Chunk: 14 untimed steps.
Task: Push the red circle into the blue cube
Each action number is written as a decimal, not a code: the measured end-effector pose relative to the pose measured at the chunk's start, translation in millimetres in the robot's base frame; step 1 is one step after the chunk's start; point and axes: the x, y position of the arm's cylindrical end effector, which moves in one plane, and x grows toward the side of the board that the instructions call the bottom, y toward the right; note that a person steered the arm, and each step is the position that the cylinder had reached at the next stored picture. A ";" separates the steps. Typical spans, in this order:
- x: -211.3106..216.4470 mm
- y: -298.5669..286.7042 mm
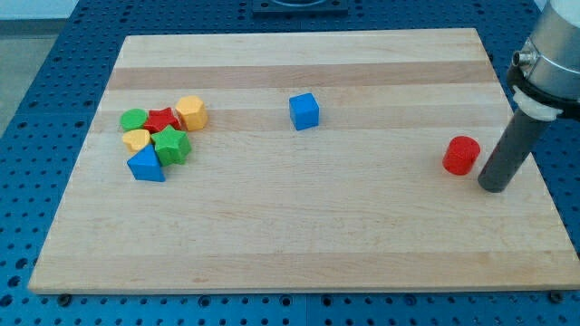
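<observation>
The red circle point(461, 155) is a short red cylinder standing near the view's right edge of the wooden board point(299, 244). The blue cube point(304, 111) stands alone at the board's upper middle, far to the view's left of the red circle. My tip point(495, 186) rests on the board just to the right of and slightly below the red circle, with a small gap between them. The dark rod rises from the tip toward the view's upper right.
A cluster of blocks sits at the view's left: a green circle point(134, 119), a red star point(163, 119), a yellow hexagon point(192, 112), a yellow block point(137, 139), a green star point(171, 145) and a blue triangle point(146, 166). A blue pegboard point(36, 109) surrounds the board.
</observation>
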 end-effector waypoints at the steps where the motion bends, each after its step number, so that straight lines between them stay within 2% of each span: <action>1: -7.4 0.0; 3: -92.8 -15.0; 5: -115.8 -40.3; 6: -120.6 2.2; 7: -52.4 40.5; 8: 6.7 26.5; 9: 6.7 18.5; 11: -30.1 5.0; 14: -42.0 -60.6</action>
